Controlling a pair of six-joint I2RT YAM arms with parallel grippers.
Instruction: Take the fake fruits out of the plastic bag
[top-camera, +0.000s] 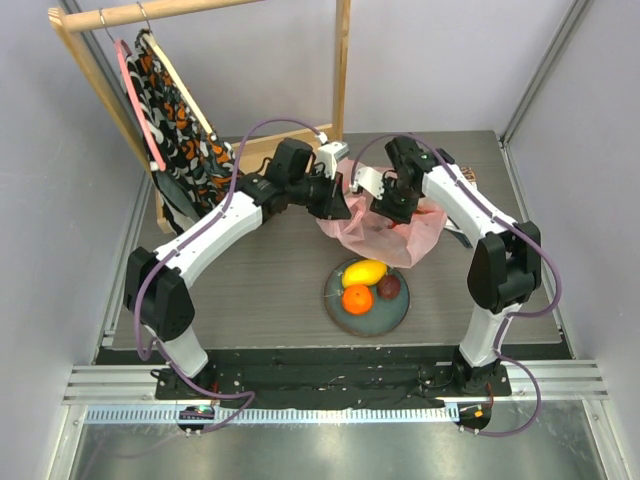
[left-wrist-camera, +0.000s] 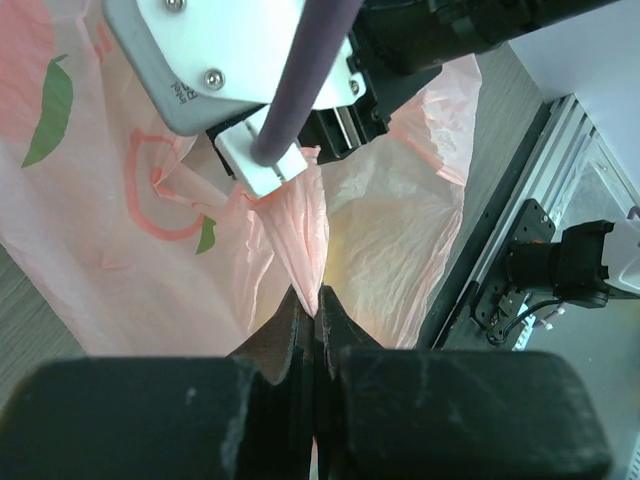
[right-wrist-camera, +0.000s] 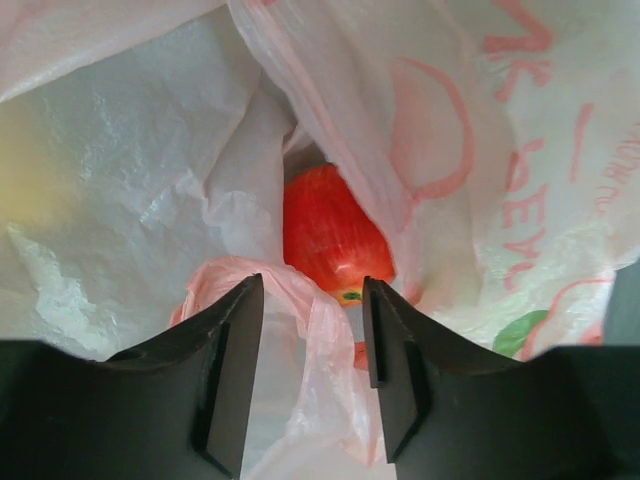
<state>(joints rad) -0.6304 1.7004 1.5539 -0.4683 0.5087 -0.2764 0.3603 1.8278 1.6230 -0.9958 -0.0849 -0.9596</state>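
The pink plastic bag (top-camera: 392, 238) lies crumpled behind the plate (top-camera: 337, 313). On the plate rest a yellow mango (top-camera: 364, 271), an orange (top-camera: 357, 298) and a dark purple fruit (top-camera: 389, 287). My left gripper (left-wrist-camera: 318, 303) is shut on a pinch of the bag's (left-wrist-camera: 120, 250) edge and holds it up; in the top view this left gripper (top-camera: 340, 207) is at the bag's left side. My right gripper (right-wrist-camera: 313, 290) is open inside the bag's (right-wrist-camera: 120, 150) mouth. A red apple (right-wrist-camera: 330, 235) sits just beyond its fingertips, and a loose fold of plastic lies between the fingers.
A wooden rack (top-camera: 105, 15) with a patterned cloth (top-camera: 185, 140) on a pink hanger stands at the back left. The right arm's white wrist (left-wrist-camera: 210, 60) hangs close above the left gripper. A metal rail (top-camera: 330, 385) runs along the near edge.
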